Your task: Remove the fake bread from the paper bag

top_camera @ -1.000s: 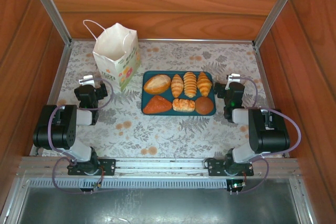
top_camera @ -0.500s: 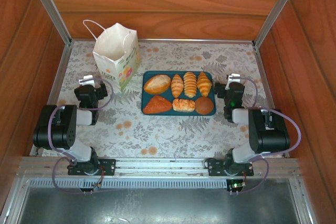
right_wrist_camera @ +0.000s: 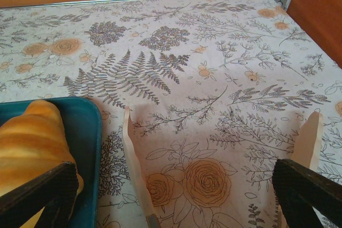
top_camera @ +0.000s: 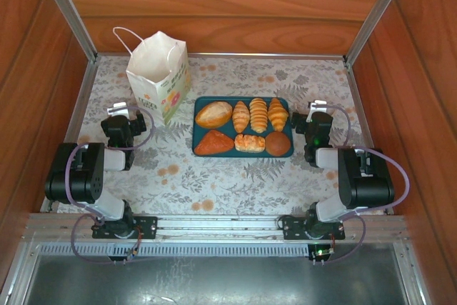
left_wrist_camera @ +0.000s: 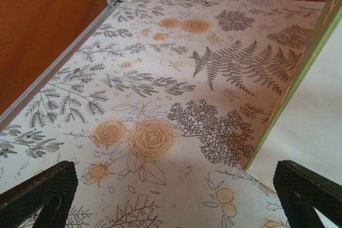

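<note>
Golden toy pastries (top_camera: 243, 128) on teal tray (top_camera: 202, 101), white paper bag (top_camera: 158, 80) upright beside; left tool (top_camera: 126, 112) and right tool (top_camera: 319, 109) both spread, empty; hazard: careless left swing could topple bag.

- Left arm (top_camera: 80, 171): black housings, white link sections, lilac cable loop (top_camera: 66, 169).
- Right arm (top_camera: 364, 178): same build; green light (top_camera: 315, 138) at wrist.
- Black base plates (top_camera: 118, 228), screwed down.
</note>
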`<control>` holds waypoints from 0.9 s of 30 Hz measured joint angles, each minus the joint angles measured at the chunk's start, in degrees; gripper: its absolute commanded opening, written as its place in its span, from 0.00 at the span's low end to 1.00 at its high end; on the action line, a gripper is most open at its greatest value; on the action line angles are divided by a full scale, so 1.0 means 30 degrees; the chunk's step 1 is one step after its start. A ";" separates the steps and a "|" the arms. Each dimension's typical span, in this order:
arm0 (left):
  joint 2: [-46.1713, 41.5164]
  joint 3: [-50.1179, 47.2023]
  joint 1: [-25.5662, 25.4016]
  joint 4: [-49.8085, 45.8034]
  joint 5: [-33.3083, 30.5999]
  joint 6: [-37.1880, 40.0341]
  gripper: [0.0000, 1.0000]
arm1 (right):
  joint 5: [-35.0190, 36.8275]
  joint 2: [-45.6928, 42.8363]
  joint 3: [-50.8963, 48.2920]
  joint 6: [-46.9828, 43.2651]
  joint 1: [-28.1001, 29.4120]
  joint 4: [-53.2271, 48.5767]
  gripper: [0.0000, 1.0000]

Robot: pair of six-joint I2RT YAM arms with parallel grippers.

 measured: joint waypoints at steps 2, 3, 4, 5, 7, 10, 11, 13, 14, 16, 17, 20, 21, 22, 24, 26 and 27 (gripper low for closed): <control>0.0000 0.0000 0.0000 0.0000 0.0000 0.0000 1.00 | 0.0000 0.0000 0.0000 0.0000 0.0000 0.0000 1.00; 0.0000 0.0000 0.0000 0.0000 0.0000 0.0000 1.00 | 0.0000 0.0000 0.0000 0.0000 0.0000 0.0000 1.00; 0.0000 0.0000 0.0000 0.0000 0.0000 0.0000 1.00 | 0.0000 0.0000 0.0000 0.0000 0.0000 0.0000 1.00; 0.0000 0.0000 0.0000 0.0000 0.0000 0.0000 1.00 | -0.0022 0.0000 0.0000 -0.0007 0.0000 0.0000 1.00; 0.0000 0.0000 0.0000 0.0000 0.0000 0.0007 1.00 | -0.0962 0.0000 0.0000 -0.0372 -0.0029 0.0022 1.00; 0.0000 0.0000 0.0000 0.0000 0.0000 0.0007 1.00 | -0.2018 0.0000 0.0000 -0.0729 -0.0095 0.0007 1.00; 0.0000 0.0000 0.0000 0.0000 0.0000 0.0007 1.00 | -0.1887 0.0007 0.0015 -0.0612 -0.0095 -0.0051 1.00; 0.0000 0.0000 0.0000 0.0000 0.0000 0.0007 1.00 | -0.1231 0.0007 0.0029 -0.0255 -0.0160 -0.0080 1.00; 0.0000 0.0000 0.0000 0.0000 0.0000 0.0007 1.00 | -0.0911 0.0007 0.0029 -0.0080 -0.0182 -0.0080 1.00; 0.0000 0.0000 0.0000 0.0000 0.0000 0.0007 1.00 | -0.0707 0.0007 0.0022 0.0029 -0.0270 -0.0058 1.00; 0.0000 0.0000 0.0000 0.0000 -0.0007 0.0007 1.00 | -0.1311 0.0007 0.0022 -0.0146 -0.0313 -0.0029 1.00; 0.0000 0.0000 0.0000 0.0000 -0.0007 0.0007 1.00 | -0.2557 0.0007 0.0022 -0.0561 -0.0386 -0.0080 1.00; 0.0000 0.0000 0.0000 0.0000 0.0000 0.0007 1.00 | -0.2273 0.0007 0.0022 -0.0466 -0.0350 -0.0102 1.00; 0.0000 0.0000 0.0000 0.0000 0.0000 0.0007 1.00 | -0.1974 0.0007 0.0022 -0.0306 -0.0350 -0.0109 1.00; 0.0000 0.0000 0.0000 0.0000 -0.0007 0.0015 1.00 | -0.1413 0.0007 0.0022 -0.0051 -0.0386 -0.0124 1.00; 0.0000 0.0007 0.0000 0.0000 -0.0007 0.0015 1.00 | -0.1042 0.0007 0.0022 0.0080 -0.0386 -0.0124 1.00; 0.0000 0.0000 0.0000 0.0000 -0.0007 0.0015 1.00 | -0.0918 0.0007 0.0022 0.0109 -0.0386 -0.0124 1.00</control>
